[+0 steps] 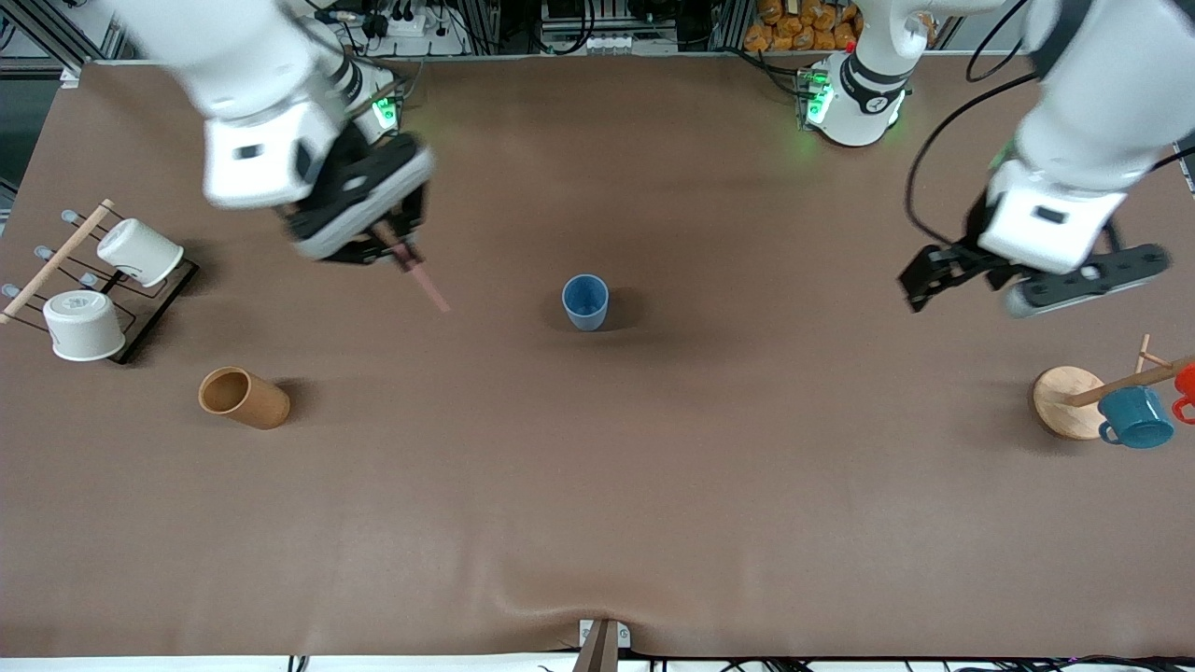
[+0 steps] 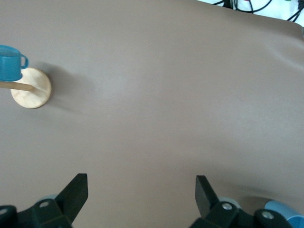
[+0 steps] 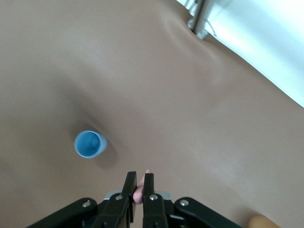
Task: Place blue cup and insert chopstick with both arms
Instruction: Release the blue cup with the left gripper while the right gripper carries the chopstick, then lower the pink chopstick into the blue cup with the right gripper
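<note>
On the brown tabletop (image 1: 597,485) the blue cup (image 1: 585,301) stands upright near the middle. The right gripper (image 1: 403,245), over bare cloth toward the right arm's end, has its fingers pinched on the chopstick (image 1: 426,280); held so slanted, it could strike the rim and topple the cup. The left gripper (image 1: 966,280) waits over its own end, fingers spread wide and empty.

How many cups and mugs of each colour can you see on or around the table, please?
White cups on the rack: 2
Brown cup standing upright: 1
Blue cup standing upright: 1
Teal mug on the wooden stand: 1
Red mug, partly cut off: 1
Total: 6
</note>
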